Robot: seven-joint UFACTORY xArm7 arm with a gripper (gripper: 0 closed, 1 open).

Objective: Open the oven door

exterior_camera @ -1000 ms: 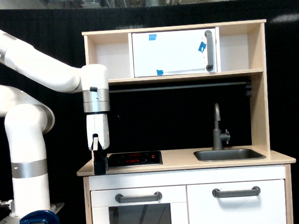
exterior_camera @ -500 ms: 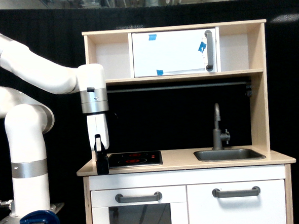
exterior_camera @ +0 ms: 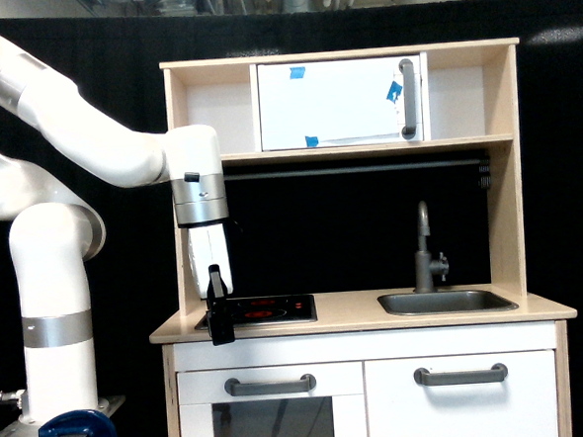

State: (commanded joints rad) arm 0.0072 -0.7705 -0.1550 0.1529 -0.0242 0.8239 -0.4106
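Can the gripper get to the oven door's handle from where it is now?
Probably yes: the gripper hangs low over the counter, and nothing blocks the open space up to the handle.

The white arm reaches in from the exterior view's left, wrist pointing straight down; its dark gripper point(exterior_camera: 220, 327) hangs at the worktop's front-left edge, finger spacing unclear.

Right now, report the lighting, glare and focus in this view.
Exterior view: lighting is even and the frame sharp, set against a black backdrop; the upper door is bright white, nearly washed out, though its blue tape and grey handle stay clear; the dark gripper blends into shadow, so its jaws are hard to read; the sink shows mild sheen.
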